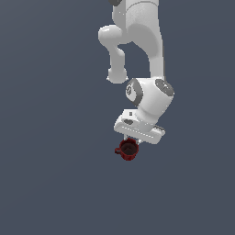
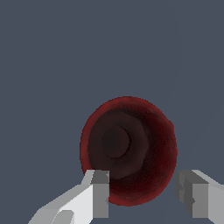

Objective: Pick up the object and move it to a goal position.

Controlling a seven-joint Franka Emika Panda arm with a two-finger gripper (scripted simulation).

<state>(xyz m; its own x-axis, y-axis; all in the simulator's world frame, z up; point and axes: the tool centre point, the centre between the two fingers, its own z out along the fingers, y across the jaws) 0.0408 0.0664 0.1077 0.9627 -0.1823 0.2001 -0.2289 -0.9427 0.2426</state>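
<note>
The object, a small dark red mug (image 1: 128,149) with a dark inside, stands upright on the grey ground, its loop handle toward the exterior view's left. My white gripper (image 1: 132,139) hangs right over it, pointing down. In the wrist view I look into the mug (image 2: 127,148) from above. My gripper (image 2: 146,194) is open, its fingers spread across one side of the rim. One fingertip (image 2: 100,192) overlaps the rim, and the other stands just outside it. I cannot tell whether either finger touches the mug.
A flat, plain grey surface (image 1: 50,174) stretches all around. The white arm (image 1: 142,55) rises above the mug toward the top of the exterior view. No other objects show.
</note>
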